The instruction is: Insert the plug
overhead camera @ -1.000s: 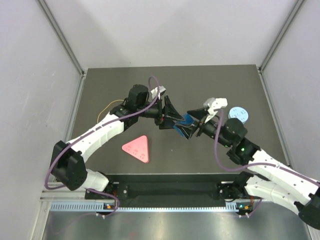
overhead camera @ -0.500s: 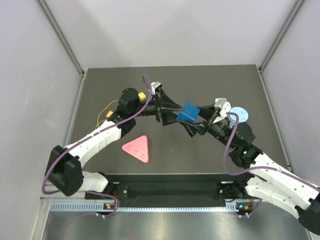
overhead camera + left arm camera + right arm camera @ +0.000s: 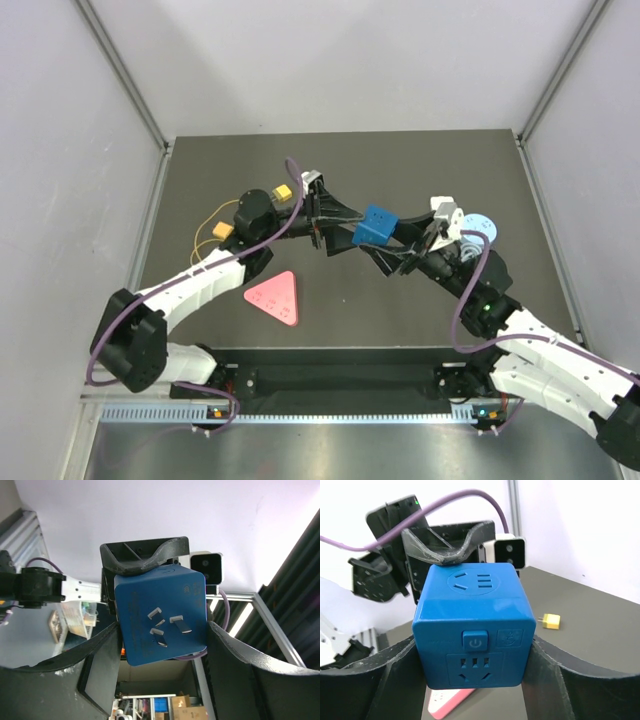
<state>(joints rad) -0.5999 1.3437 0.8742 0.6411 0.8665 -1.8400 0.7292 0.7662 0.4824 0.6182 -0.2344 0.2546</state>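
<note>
The dark desk (image 3: 200, 160) carries little. The task's thing is up in the air above its middle. The left hand (image 3: 162, 640) and the right hand (image 3: 472, 655) meet there, each closed on the same blue socket cube (image 3: 376, 224). Each presses on a different pair of opposite faces.

Flat on the desk nearer the bases lies one pink triangular piece (image 3: 274, 297). One pale blue disc (image 3: 478, 227) lies to the right, and there are two small yellow connectors (image 3: 283, 191) and (image 3: 219, 230) by the left arm.

There is one cube. It looks like rigid moulded plastic: probably light, with smooth faces that could slip. Its three flat prongs (image 3: 165, 625) face the left wrist camera. Best held by flat side faces, leaving the prong face clear; the prongs look stiff.
</note>
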